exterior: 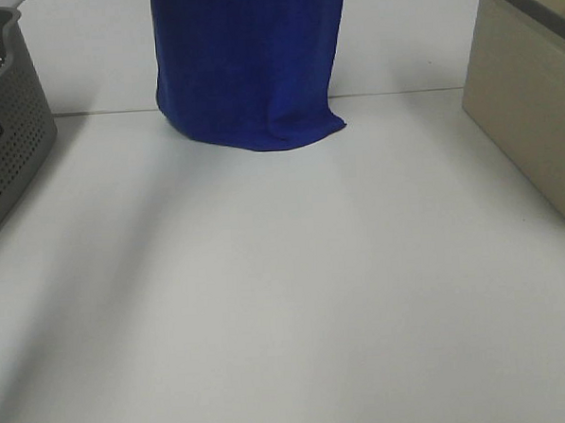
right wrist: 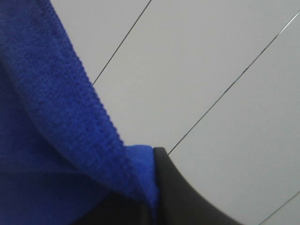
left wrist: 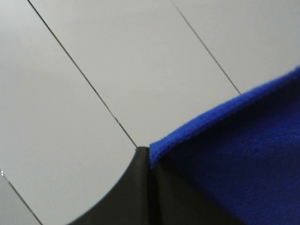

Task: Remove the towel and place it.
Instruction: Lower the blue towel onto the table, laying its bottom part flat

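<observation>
One broad white tabletop [exterior: 296, 296] takes up most of the high view.

Next in size is the large royal-blue microfibre towel [exterior: 251, 61], hanging as a drape at the far middle of the tabletop.
- Long axis vertical.
- The top runs out of the high view.
- The lower end touches the tabletop and bunches a little, skewed to the right.
- No white tag visible from here.

Right side: a beige rectangular plastic bin [exterior: 528, 104] with a dark rim, well apart from the towel. Left side: a dark grey perforated plastic basket [exterior: 4, 141], also apart. The towel sits between the two.

Neither hand shows in the high view, so I go by the wrist views.
- Left hand [left wrist: 149, 161]: black fingers pressed together with no gap, blue hem coming straight out of the pinch.
- Right hand [right wrist: 157, 161]: the same, clamped tight on a fold of the hem.
- Behind both is a pale panelled surface [left wrist: 117, 70] with thin dark seams.

The relation that matters: the towel hangs straight down from both hands, one at each side of its upper edge. Neither arm is nearer, since they share the load.

My read is that the towel is lifted but not yet placed. To lay it flat, I would bring both hands toward me together and lower them, letting the foot trail out along the tabletop. The risk is that uneven travel twists the drape.
</observation>
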### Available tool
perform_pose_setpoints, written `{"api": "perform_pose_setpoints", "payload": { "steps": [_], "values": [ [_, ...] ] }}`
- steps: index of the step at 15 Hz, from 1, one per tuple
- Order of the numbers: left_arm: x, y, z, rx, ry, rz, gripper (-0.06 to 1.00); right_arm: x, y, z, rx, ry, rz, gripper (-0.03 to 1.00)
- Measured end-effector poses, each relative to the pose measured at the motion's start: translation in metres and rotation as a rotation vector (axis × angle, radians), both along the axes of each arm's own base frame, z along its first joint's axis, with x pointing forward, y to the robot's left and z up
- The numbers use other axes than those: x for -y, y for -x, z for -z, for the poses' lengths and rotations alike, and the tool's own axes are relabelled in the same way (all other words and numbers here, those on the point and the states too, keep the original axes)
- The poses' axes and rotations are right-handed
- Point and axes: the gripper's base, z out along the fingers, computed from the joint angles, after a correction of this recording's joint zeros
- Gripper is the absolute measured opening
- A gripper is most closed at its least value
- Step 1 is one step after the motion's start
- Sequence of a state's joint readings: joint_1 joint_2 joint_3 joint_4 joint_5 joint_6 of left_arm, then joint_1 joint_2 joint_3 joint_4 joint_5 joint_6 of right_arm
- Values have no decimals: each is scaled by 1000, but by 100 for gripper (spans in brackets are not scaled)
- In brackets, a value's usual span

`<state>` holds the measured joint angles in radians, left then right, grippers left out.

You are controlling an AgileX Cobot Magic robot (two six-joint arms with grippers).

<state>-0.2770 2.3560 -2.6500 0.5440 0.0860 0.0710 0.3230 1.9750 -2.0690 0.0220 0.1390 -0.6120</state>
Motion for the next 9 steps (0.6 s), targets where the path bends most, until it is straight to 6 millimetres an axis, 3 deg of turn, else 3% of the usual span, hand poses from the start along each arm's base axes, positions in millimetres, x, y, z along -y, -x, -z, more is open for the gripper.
{"api": "perform_pose_setpoints", "payload": {
  "steps": [2, 6, 9],
  "values": [
    [3, 9, -5, -123, 5, -57, 0, 3, 11, -5, -87, 2, -7, 2],
    [20, 57, -21, -491, -42, -122, 0, 12, 50, -21, -330, 32, -33, 2],
    [20, 92, -26, -748, -51, -106, 0, 21, 86, -34, -503, 35, -53, 2]
  ]
}}
